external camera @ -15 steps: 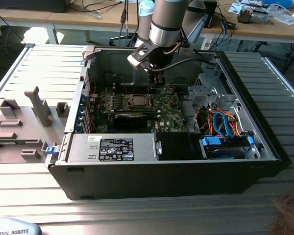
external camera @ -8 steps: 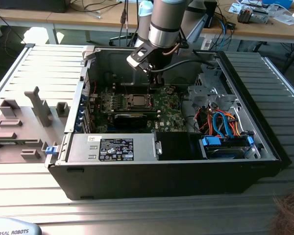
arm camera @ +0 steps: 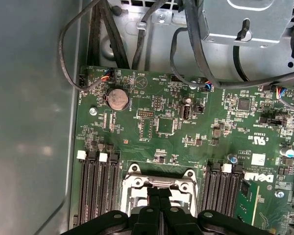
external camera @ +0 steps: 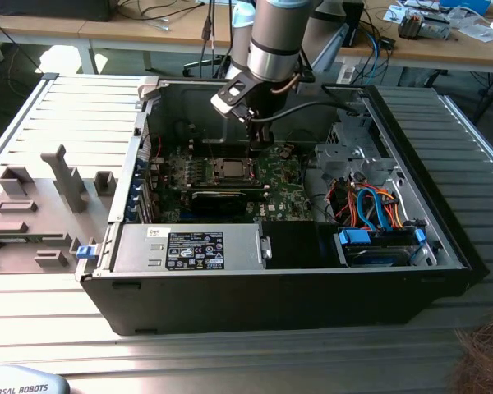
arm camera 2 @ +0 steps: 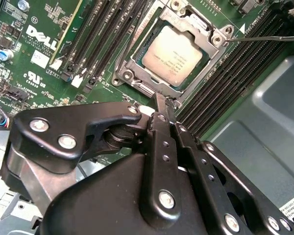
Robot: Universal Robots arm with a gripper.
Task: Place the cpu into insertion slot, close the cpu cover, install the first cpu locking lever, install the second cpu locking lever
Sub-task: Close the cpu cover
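Motherboard (arm camera 2: 63,46): white logo lettering (arm camera 2: 39,36) and a white sticker (arm camera 2: 39,58), both well apart from the cpu (arm camera 2: 175,54). Cpu top: faint grey print, unreadable. Power supply label (external camera: 195,250), well apart from the cpu: black-and-white, unreadable.

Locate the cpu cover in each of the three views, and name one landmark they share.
Exterior view: cpu cover mid-motherboard, below the arm.
Second wrist view: cpu cover frames the cpu, just beyond the pincer tips.
First wrist view: cpu cover just past the pincer tips.
Shared landmark: black memory slots flanking it on both sides.
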